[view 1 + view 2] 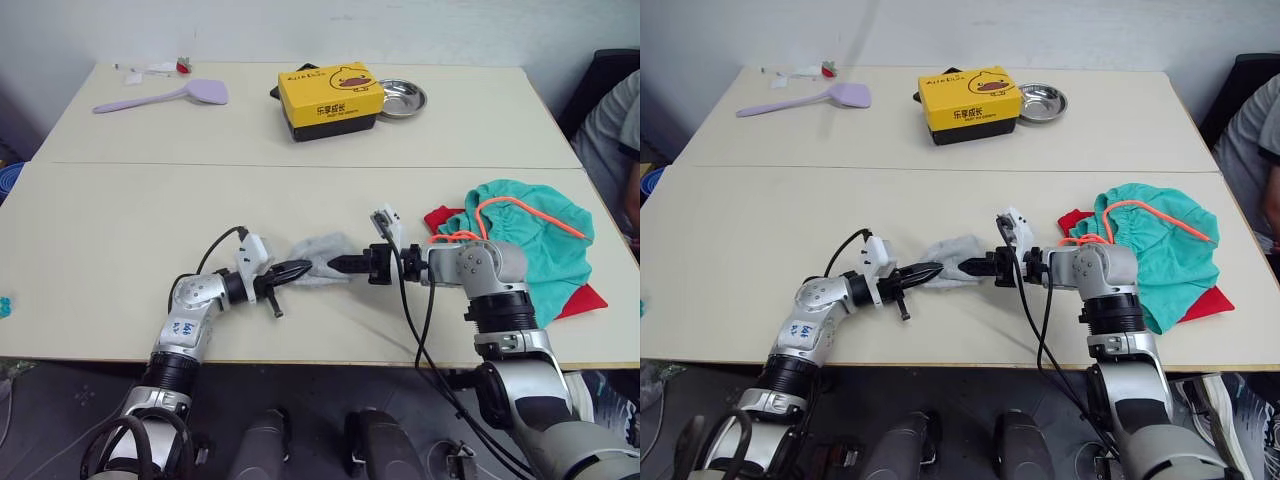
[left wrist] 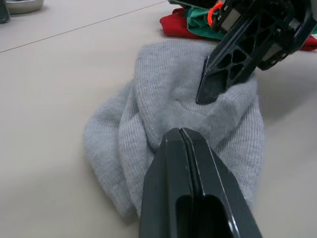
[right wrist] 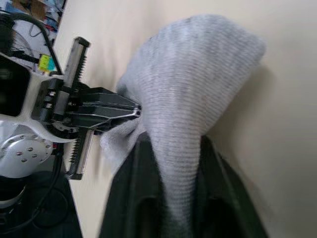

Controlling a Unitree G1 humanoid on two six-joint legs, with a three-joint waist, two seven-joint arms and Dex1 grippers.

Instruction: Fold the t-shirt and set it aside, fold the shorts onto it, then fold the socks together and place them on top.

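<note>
Near the table's front edge, the light grey knit socks (image 1: 325,258) lie bunched between both claws — the left gripper (image 1: 296,270) pressed shut at their near end, the right gripper (image 1: 335,265) clamping a fold. Just right, teal drawstring shorts (image 1: 535,235) cover the red t-shirt (image 1: 583,298); beyond, bare tabletop (image 1: 150,215) — then a yellow box (image 1: 330,95) with Chinese print.

Left arm: I have it reaching in low over the worktop (image 1: 120,230), forearm angled toward centre; left gripper (image 1: 296,270) with fingers pressed together, pinching the socks (image 1: 325,256).
Right arm: elbow bent, forearm level, pointing leftward; right gripper (image 1: 338,265) clamped on the socks' opposite edge, tips facing the left gripper.
</note>
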